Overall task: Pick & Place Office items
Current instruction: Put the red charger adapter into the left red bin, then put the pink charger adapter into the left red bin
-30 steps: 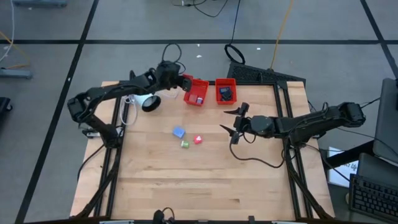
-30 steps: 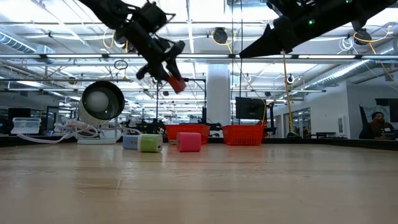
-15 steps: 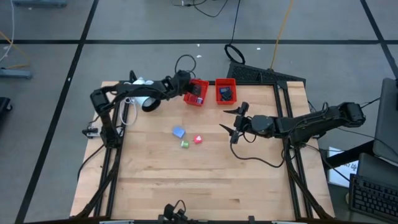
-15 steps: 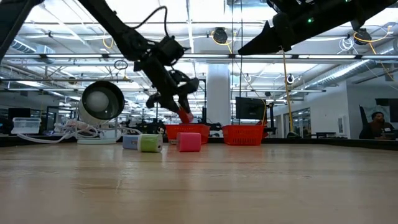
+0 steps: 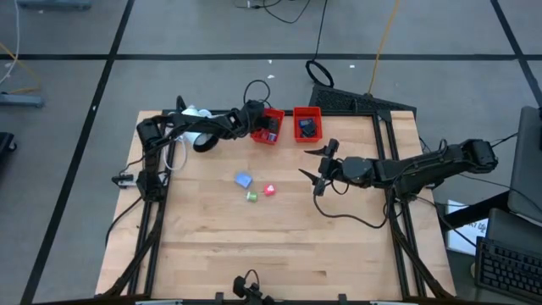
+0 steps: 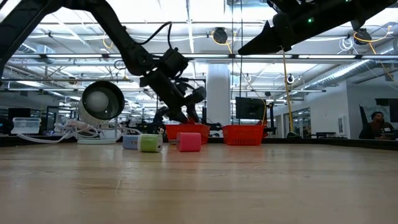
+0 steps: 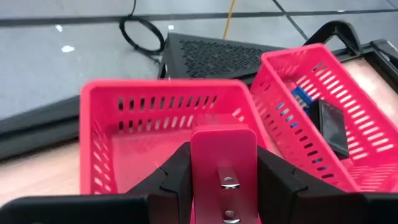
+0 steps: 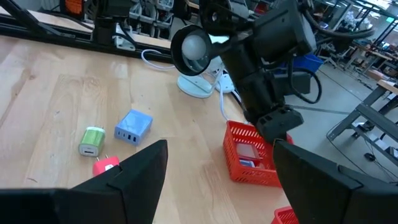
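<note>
My left gripper [image 5: 257,127] is shut on a red blocky plug piece [image 7: 222,146] and hangs over the left red tray [image 7: 112,93] at the table's far edge. That tray has small pieces in it [image 5: 272,134]. The right red tray [image 7: 367,162] holds a black piece [image 7: 333,127] and a blue one [image 7: 301,96]. A blue piece [image 5: 243,180], a green piece [image 5: 251,196] and a red piece [image 5: 269,191] lie flat on the table's middle. My right gripper [image 5: 319,174] waits open in the air, to the right of those pieces. My left gripper pinches the red plug piece by its two side faces [image 7: 200,168], one finger [image 7: 177,180] on each side. The face with the metal prongs [image 7: 227,182] looks back at the wrist. The fingers slant down from the table's left. The piece is lifted clear, above the left tray's inside.
A white round lamp-like device [image 5: 203,138] with a cable stands at the far left, close to my left arm. The two trays [image 5: 306,124] sit side by side at the far edge. A dark mat [image 7: 217,56] lies beyond the table. Bare wood fills the near half [image 5: 279,246].
My left gripper has gone down and a little toward the table's right, from above the lamp side to just over the left red tray, keeping the red plug piece between its fingers. The left arm's elbow has drawn in toward the table.
</note>
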`<control>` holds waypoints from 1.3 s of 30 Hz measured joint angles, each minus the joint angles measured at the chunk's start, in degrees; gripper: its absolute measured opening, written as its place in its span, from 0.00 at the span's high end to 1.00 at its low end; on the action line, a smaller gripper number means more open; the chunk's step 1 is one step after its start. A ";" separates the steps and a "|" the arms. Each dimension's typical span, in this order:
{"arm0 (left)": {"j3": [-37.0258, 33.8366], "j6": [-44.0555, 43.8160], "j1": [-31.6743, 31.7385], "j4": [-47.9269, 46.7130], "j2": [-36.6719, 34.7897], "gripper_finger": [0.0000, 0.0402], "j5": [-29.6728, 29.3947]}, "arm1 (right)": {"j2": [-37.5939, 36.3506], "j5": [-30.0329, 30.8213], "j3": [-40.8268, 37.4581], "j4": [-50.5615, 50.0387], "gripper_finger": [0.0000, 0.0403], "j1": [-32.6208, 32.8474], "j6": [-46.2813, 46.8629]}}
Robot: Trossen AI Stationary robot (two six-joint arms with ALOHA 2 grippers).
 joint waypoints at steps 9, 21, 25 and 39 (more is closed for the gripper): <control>-0.02 -1.07 -0.15 2.68 1.26 0.69 1.09 | 0.00 0.00 0.00 0.16 0.31 0.00 0.00; -0.02 -1.26 -0.15 3.94 1.21 0.46 0.77 | 0.00 -0.02 0.00 0.02 0.31 0.00 0.00; -0.02 -0.56 -0.13 3.69 1.21 0.37 0.89 | 0.00 -0.02 0.00 -0.07 0.31 0.00 0.00; 0.00 2.54 -0.02 5.14 0.51 0.26 10.82 | 0.00 -0.02 0.02 -0.26 0.31 0.00 0.02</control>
